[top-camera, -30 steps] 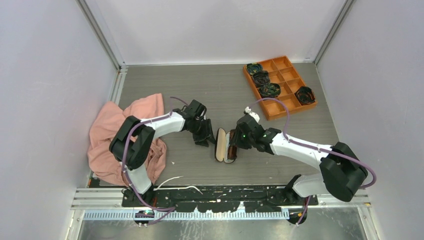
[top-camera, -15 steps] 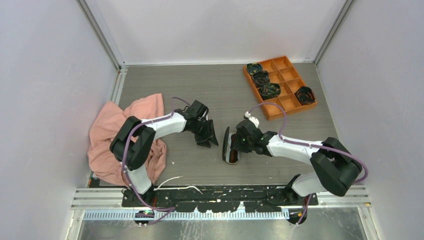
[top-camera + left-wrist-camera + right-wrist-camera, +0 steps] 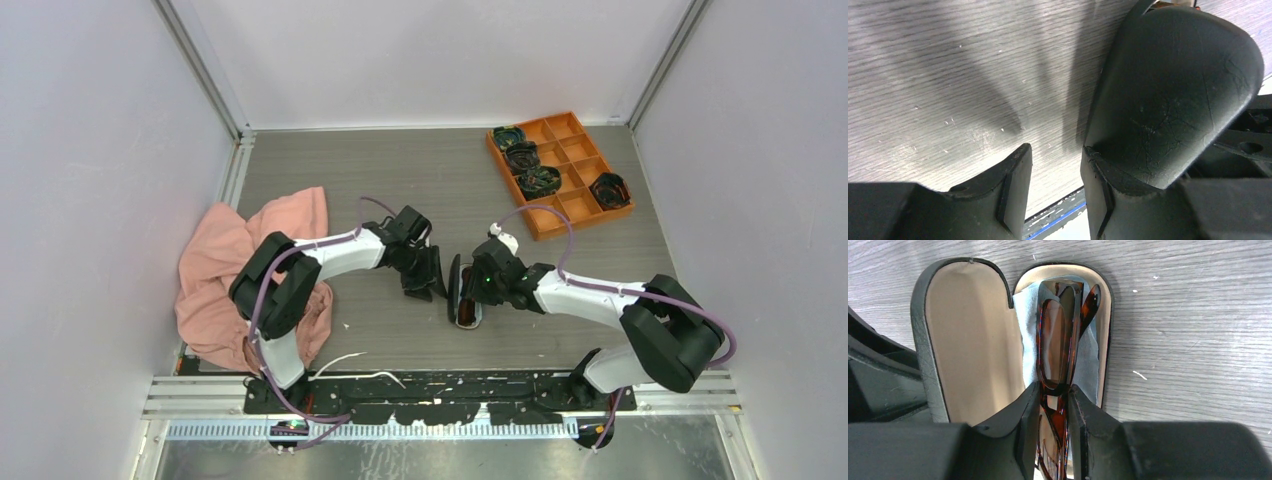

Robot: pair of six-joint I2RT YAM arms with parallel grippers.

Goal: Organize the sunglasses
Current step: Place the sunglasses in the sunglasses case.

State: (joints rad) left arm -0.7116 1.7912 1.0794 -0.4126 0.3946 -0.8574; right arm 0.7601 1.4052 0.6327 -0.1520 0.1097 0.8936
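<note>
The case (image 3: pixel 963 340) lid is now standing up instead of lying flat: left hand (image 3: pixel 1055 152), half open and empty, is nudging it over while right hand (image 3: pixel 1053 392) is pinching the sunglasses (image 3: pixel 1058 350) inside the case on the counter (image 3: pixel 1188 340); closing likely next

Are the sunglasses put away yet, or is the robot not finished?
Nearly. Done: the sunglasses lie folded inside the open black case, on a blue cloth. In hand: the right gripper pinches them at the middle, and the left gripper, open, rests by the outside of the lid. Left: let go of the glasses, pull out, and close the lid.
</note>
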